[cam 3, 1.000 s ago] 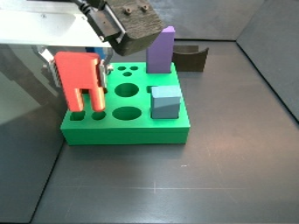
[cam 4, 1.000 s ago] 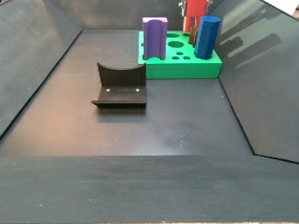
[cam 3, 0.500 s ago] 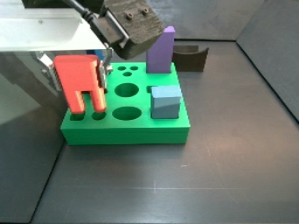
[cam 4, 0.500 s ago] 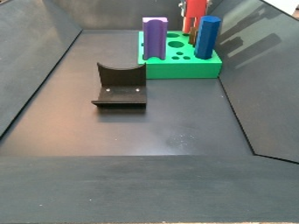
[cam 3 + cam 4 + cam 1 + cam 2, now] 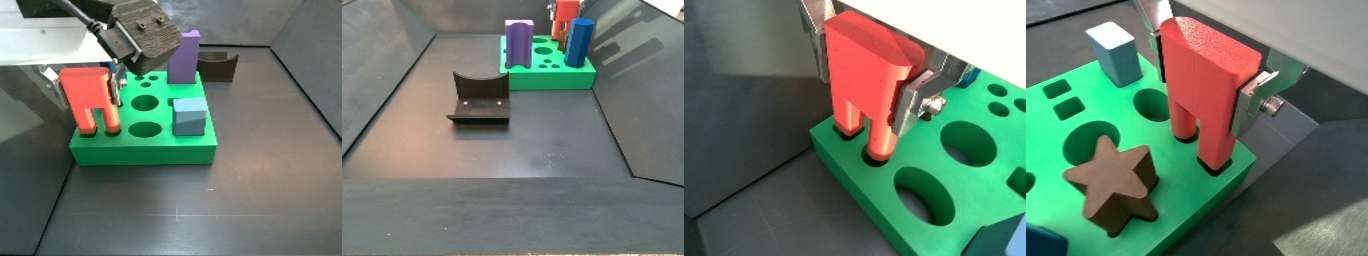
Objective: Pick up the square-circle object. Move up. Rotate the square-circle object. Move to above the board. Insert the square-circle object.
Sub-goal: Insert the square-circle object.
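Here, in a wrist view, the square-circle object [image 5: 871, 75] stands upright with its 2 legs about to enter holes at a corner of the board [image 5: 951, 205]. The gripper [image 5: 875, 72] straddles the block's upper body, a silver finger plate [image 5: 929, 88] pressed to each flank, so the jaws are closed on it.

In a wrist view from the opposite side, the square-circle object [image 5: 1208, 85] has both leg tips just above their holes at the board [image 5: 1086, 130] surface, near a brown star piece [image 5: 1113, 183] and a pale blue-grey block [image 5: 1114, 50] seated in other holes.

In a side view, the square-circle object [image 5: 90, 97] is held at the board's [image 5: 147, 147] near-left corner, with a blue block [image 5: 190, 115] and a purple block [image 5: 186, 56] seated.

In a side view from across the worktop [image 5: 516, 140], the board [image 5: 549, 72] lies far off beside a dark curved holder [image 5: 478, 97]; the red piece's upper body is visible there.

Judging by this, insertion is about to begin. Pressing straight down, keeping the legs vertical and the grip firm until the body seats, should avoid jamming.
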Robot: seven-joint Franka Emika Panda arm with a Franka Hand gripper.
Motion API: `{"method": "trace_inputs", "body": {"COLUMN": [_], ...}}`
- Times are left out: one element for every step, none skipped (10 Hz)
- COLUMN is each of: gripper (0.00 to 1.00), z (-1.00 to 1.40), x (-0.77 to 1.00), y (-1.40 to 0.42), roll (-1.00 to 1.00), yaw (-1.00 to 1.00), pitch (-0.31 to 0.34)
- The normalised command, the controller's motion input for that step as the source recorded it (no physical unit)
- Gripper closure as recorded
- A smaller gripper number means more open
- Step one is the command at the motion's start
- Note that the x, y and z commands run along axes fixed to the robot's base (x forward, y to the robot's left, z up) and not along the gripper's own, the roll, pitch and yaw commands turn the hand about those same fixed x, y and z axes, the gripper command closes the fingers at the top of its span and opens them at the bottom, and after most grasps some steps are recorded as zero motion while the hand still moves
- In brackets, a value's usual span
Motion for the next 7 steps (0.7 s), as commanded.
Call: {"method": "trace_inputs", "body": {"gripper": [1.0,1.0,1.0,1.0,1.0,1.0,1.0], "z": [-0.82,-0.86,-0.76,-0.59,-0.56,-0.66,-0.77], "x": [0.02,0.0,0.0,0.0,0.0,0.04,0.01], "y": [-0.05,0.0,0.0,0.0,0.04,0.0,0.0], "roll": [0.04,0.11,0.12,0.18,0.17,0.11,0.09], "yaw": [-0.01,0.0,0.0,-0.02,-0.03,-0.11,-0.25], "pitch": [-0.167,-0.176,-0.131,-0.059,-0.033,-0.057,-0.121]}}
